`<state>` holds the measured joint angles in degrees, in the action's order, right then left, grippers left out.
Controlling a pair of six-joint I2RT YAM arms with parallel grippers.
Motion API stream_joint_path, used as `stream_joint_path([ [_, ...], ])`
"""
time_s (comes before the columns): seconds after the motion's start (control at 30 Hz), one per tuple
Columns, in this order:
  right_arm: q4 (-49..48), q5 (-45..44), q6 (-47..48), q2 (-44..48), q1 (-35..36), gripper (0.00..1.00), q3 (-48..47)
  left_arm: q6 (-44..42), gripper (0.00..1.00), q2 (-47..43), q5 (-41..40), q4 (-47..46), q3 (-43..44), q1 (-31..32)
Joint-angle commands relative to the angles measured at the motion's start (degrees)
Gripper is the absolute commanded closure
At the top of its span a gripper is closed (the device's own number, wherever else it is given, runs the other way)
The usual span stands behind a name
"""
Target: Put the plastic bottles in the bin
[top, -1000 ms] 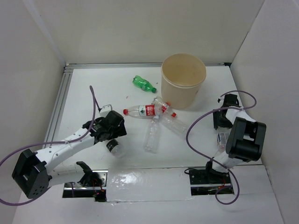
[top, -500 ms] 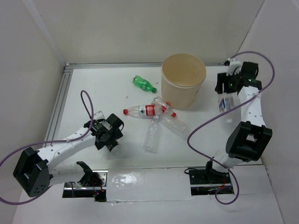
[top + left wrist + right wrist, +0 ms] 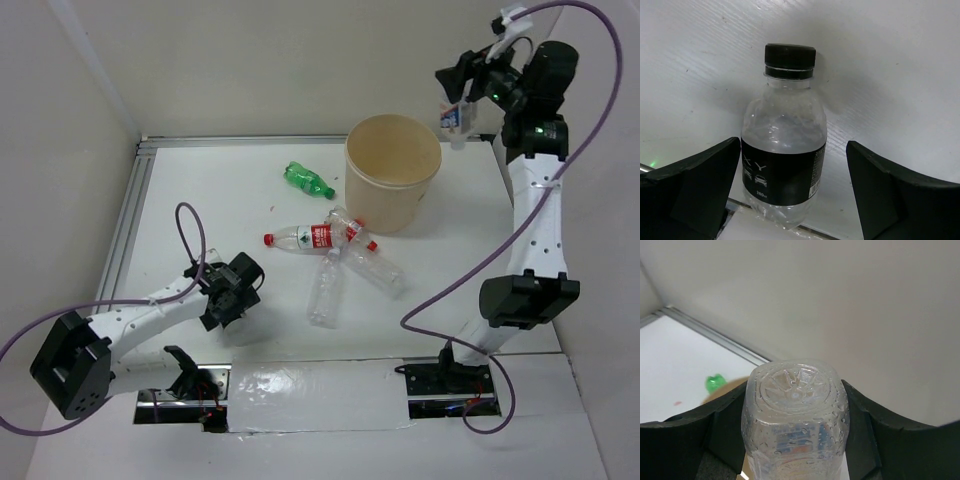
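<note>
Since the right arm (image 3: pixel 532 190) is stretched way up, the top view has the right jaws pinching a small clear plastic bottle (image 3: pixel 455 118) high in the air, just off the far right rim of the big round tan cardboard bin (image 3: pixel 388 205). I'd guess it's that high to clear the rim. Can't tell if it's over the opening yet. On the white worktop (image 3: pixel 200 190), a little green bottle (image 3: pixel 307 180), a red-capped red-labelled bottle (image 3: pixel 308 237) and a few other clear bottles (image 3: pixel 325 288) lie near the bin.

Left wrist view: the left jaws are spread wide either side of a black-capped, black-labelled clear bottle (image 3: pixel 784 150) lying on the worktop. They touch neither side, so it looks lined up for a grab.

Right wrist view: the held bottle's base faces the camera, squeezed between both jaws, neck end leading. Handy for a drop.
</note>
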<state>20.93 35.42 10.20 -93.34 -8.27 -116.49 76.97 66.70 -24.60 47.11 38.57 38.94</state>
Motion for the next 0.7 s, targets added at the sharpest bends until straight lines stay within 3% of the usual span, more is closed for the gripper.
stream_joint_path([
  [0.0,-9.6,3.3,-6.2,-4.0,5.3,0.73,0.9,0.9,0.00,1.7,-0.1,-3.1,-0.6,0.3],
  [0.3,-12.7,3.4,-9.1,-9.8,9.8,0.72,5.1,-0.2,0.00,1.6,-0.1,-4.2,-1.8,0.3],
  [0.4,-10.4,3.4,-6.9,-9.8,10.3,0.35,6.9,-0.9,0.00,1.6,-0.1,-4.7,-2.4,0.3],
  [0.47,-7.1,3.4,-5.4,-9.8,10.3,0.00,7.6,-1.6,0.02,2.3,-0.1,-5.3,-3.0,0.3],
  [0.67,-2.3,9.6,-6.1,-4.0,7.1,0.00,10.5,-2.8,0.11,5.6,1.0,-7.8,-4.2,0.3],
])
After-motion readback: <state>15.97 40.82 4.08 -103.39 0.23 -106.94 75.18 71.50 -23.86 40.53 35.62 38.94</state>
